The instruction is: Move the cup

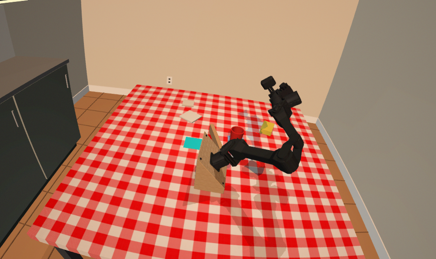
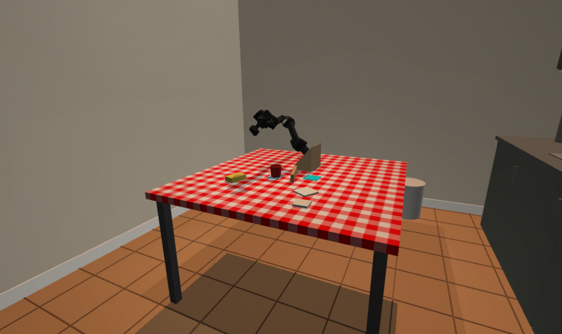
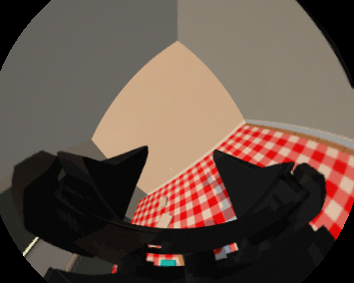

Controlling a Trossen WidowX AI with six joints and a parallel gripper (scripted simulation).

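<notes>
Watching the arm hang high over the checked table (image 2: 357,194) with the gripper (image 3: 180,158) spread wide and holding nothing.

From my seat I see the red cup (image 1: 236,132) standing upright on a pale blue pad (image 2: 276,177), in the middle stretch of the worktop toward the far edge in the top view, well below the gripper and apart from it. The teal pad (image 1: 192,142) lies flat just across a small upright wooden board (image 1: 215,135) from the cup. A larger wooden wedge (image 1: 208,167) stands nearer the centre, against the arm's base. A yellow block (image 1: 267,127) sits on the cup's other side, toward the far right corner, and two beige tiles (image 1: 190,116) lie toward the far left. I cannot make out the marbles.
</notes>
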